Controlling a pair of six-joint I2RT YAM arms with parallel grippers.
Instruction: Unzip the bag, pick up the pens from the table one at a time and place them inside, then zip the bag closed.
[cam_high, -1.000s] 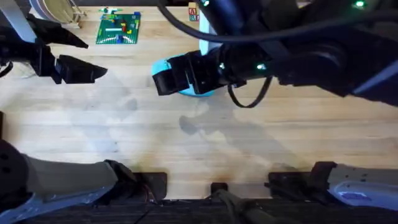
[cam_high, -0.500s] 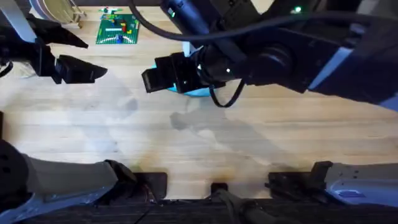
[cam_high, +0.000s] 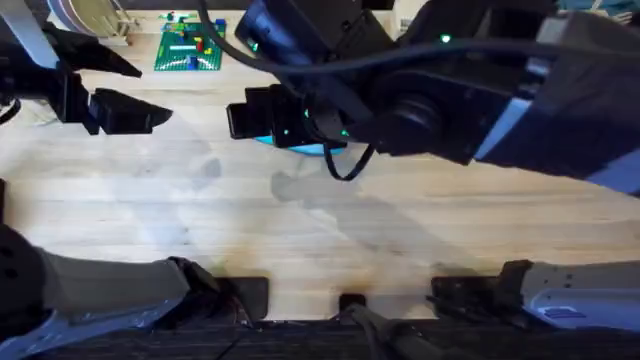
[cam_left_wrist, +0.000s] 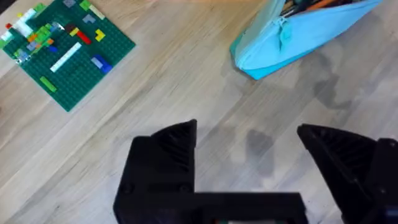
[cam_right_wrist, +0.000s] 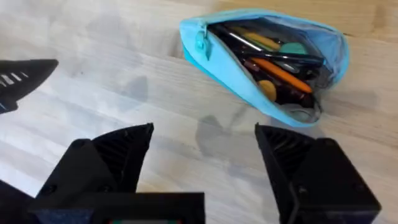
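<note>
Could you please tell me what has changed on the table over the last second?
The right arm has swung further over the bag, its gripper sliding left and slightly toward the far edge of the table; it is open and empty. The left gripper stayed put, open, and the bag and green baseplate have not moved.

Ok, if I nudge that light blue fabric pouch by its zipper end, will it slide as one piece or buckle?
The light blue fabric pouch will probably buckle somewhat: its soft walls sag around the open mouth. The pens packed inside likely stiffen it lengthwise. On the smooth wood-grain table it should still slide fairly easily.
</note>
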